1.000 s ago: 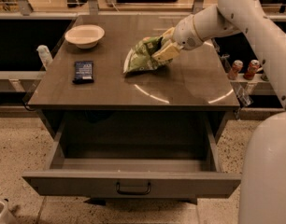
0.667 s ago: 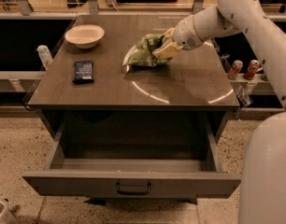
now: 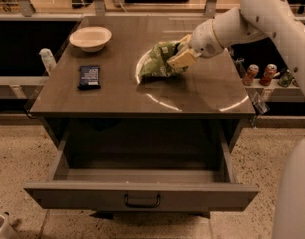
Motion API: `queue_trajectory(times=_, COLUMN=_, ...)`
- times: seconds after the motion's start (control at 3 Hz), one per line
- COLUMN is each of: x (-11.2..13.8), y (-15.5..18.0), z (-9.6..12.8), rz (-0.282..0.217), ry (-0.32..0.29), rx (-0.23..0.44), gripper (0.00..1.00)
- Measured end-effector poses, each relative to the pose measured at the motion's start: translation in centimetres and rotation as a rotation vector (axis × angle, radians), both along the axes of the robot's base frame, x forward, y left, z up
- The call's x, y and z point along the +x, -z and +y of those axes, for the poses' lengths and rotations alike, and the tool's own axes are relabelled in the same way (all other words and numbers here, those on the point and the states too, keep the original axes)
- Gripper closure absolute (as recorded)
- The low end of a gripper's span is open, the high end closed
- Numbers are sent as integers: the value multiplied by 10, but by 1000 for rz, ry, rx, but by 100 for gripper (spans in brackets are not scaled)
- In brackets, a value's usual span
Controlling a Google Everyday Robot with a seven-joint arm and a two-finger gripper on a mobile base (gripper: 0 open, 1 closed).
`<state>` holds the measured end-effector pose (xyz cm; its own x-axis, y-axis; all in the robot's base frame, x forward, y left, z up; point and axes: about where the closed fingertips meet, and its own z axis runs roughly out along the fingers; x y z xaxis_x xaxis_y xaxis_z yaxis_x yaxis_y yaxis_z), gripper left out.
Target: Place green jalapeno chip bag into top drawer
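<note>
The green jalapeno chip bag [image 3: 157, 60] is a crumpled green foil bag with white patches, resting on the middle of the counter top. My gripper [image 3: 179, 57] reaches in from the right on a white arm and is shut on the bag's right end. The top drawer [image 3: 142, 195] is pulled open below the counter, towards the camera. Its flat grey front panel carries a small dark handle [image 3: 142, 201]. The inside of the drawer looks empty.
A white bowl [image 3: 90, 37] stands at the back left of the counter. A small flat dark-blue packet [image 3: 88, 76] lies at the left. A pale bottle [image 3: 47, 59] stands beyond the left edge. Cans [image 3: 259, 73] stand on a shelf to the right.
The bag still rests on the counter in my gripper's hold. The drawer, bowl and packet have not moved.
</note>
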<state>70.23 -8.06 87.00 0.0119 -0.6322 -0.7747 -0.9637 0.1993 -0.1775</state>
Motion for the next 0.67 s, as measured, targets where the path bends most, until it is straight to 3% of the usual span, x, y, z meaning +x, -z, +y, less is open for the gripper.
queue_trajectory(times=0.33, x=-46, y=-19, z=-9, rz=-1, ry=34, rx=62, gripper=100)
queue_trajectory(times=0.67, x=-85, y=-31, z=-12, rz=-13, ry=123, rx=131, gripper=100)
